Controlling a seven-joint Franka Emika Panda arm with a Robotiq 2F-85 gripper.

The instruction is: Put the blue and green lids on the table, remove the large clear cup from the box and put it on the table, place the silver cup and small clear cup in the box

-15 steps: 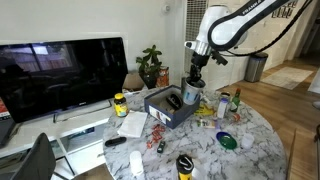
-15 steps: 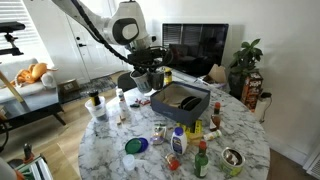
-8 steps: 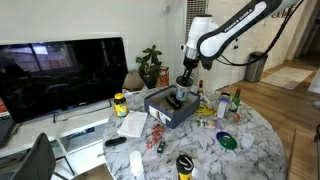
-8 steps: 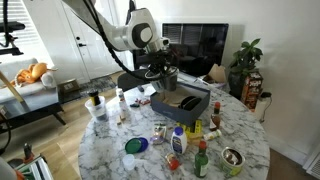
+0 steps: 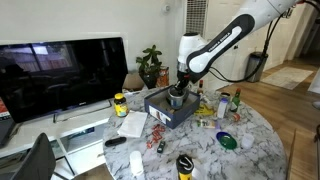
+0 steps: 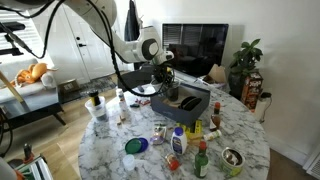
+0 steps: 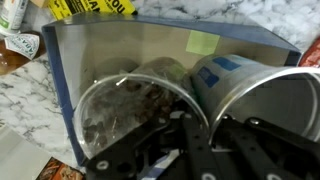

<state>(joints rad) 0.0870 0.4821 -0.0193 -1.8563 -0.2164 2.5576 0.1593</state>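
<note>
Silver cup [image 7: 272, 108] over box [image 7: 120, 52] beside large clear cup [image 7: 125, 115], clenched in end effector [image 7: 200, 150]

We list this as a home living room:
- large flat television [image 5: 60, 75] on a low white stand [image 5: 78, 128], left of frame
- potted plant [image 5: 150, 64] beside it
- round marble desk [image 5: 258, 150], centre
- wood floor [image 5: 290, 95], right
- white panelled doors [image 6: 88, 50], upper right
</note>
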